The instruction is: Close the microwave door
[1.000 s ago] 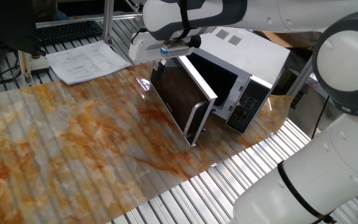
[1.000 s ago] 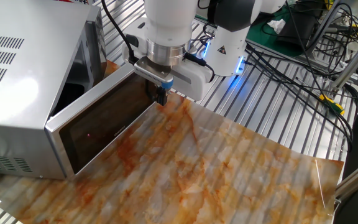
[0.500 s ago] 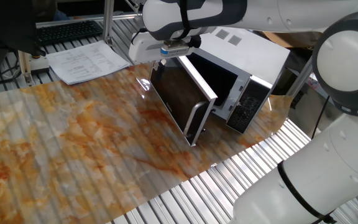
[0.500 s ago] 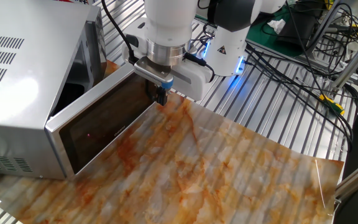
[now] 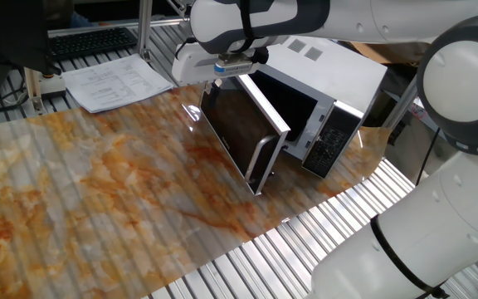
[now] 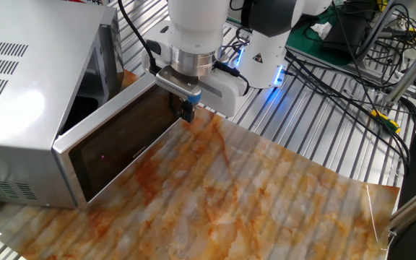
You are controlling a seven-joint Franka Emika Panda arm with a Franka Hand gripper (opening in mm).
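The white microwave [image 5: 343,71] stands at the back right of the table, and at the left in the other fixed view [image 6: 27,68]. The microwave door [image 5: 239,129] of dark glass stands partly open, angled away from the cavity, with its silver bar handle [image 5: 261,162] at the near end. The black keypad panel [image 5: 332,141] is beside it. My gripper [image 5: 212,83] sits at the door's far upper corner. In the other fixed view my gripper [image 6: 186,113] hangs in front of the outer face of the door [image 6: 128,144], with its fingers together.
The tabletop is an orange marbled sheet [image 5: 98,191]. Papers [image 5: 114,83] and a keyboard [image 5: 90,40] lie at the back left. The robot base [image 6: 262,50] and cables [image 6: 338,65] are beyond the table in the other fixed view.
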